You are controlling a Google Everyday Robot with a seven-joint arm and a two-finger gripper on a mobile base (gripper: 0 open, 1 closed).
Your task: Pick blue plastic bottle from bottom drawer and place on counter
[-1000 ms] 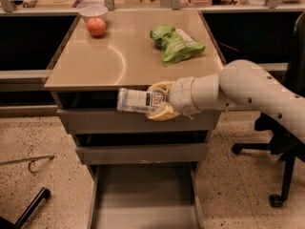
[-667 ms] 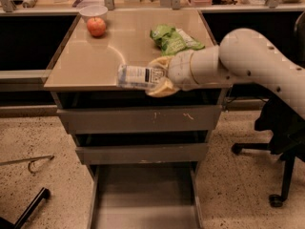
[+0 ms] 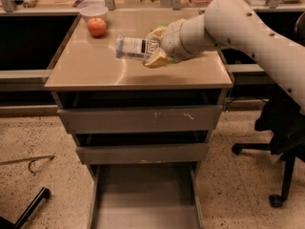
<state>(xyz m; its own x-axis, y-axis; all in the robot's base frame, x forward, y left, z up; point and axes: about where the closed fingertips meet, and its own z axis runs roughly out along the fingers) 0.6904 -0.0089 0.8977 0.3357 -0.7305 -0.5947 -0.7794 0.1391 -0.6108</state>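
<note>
The two-finger gripper [image 3: 154,48] of the pale robot arm is clamped around the small see-through blue plastic bottle [image 3: 133,47]. It holds the bottle on its side over the middle of the glossy beige counter [image 3: 90,70]. A round red apple [image 3: 96,26] sits near the counter's far left corner. Below the counter's front edge, the grey metal bottom drawer [image 3: 143,194] stands pulled out.

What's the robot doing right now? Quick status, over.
Gripper shut on bottle, over the counter. Bottle held sideways, not yet set down. Apple back left, well clear of it.
</note>
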